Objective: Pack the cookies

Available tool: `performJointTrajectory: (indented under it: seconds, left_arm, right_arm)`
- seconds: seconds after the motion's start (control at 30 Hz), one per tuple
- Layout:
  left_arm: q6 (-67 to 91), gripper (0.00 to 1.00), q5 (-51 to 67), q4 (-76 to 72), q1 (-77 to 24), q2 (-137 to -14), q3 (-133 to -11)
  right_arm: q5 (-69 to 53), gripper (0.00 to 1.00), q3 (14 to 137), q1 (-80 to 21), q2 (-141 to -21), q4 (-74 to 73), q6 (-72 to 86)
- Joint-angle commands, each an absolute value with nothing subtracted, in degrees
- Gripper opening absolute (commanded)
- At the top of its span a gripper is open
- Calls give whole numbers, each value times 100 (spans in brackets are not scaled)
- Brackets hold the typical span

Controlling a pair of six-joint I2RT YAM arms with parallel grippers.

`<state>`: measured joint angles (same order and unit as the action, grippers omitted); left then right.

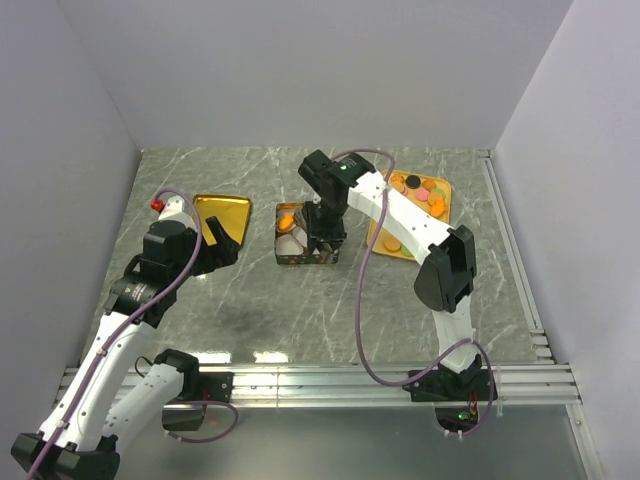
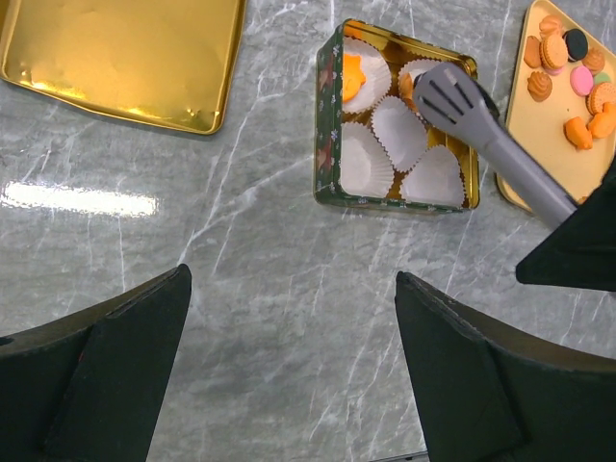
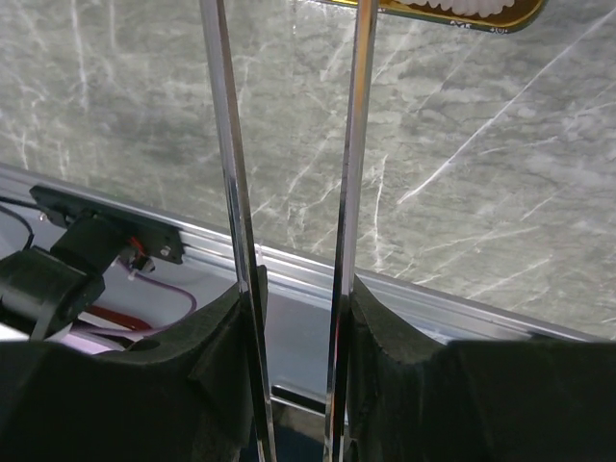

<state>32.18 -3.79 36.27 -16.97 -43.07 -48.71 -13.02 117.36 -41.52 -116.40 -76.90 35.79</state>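
Right end effector clamps tongs over the tin, most cookies just beside on the tray.

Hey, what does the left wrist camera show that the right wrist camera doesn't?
Only the left wrist view: the open left gripper, an empty gold tray, the paper cups in the tin, and the cookies on the far tray.
Only the right wrist view: the metal rail, a cable.
Both: the marble table, the right gripper clamped on the tongs, and the tin, just its edge in the right wrist view.
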Motion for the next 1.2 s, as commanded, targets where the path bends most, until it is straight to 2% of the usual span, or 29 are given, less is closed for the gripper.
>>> performJointTrajectory:
  seconds: [0.0,0.47,1.17]
  left_arm:
    - [3182,93,-396,3533,-1723,-4254,-4931]
    - [3182,93,-404,3525,-1731,-4306,-4913]
    - [3182,92,-387,3524,-1767,-4315,-4922]
  right_arm:
    - [-1336,23,11533,-4210,-11558,-7471,3691]
    - [-1327,24,10898,-4175,-11628,-7014,3647]
    - [-1345,39,11057,-4104,-11707,-7005,3612]
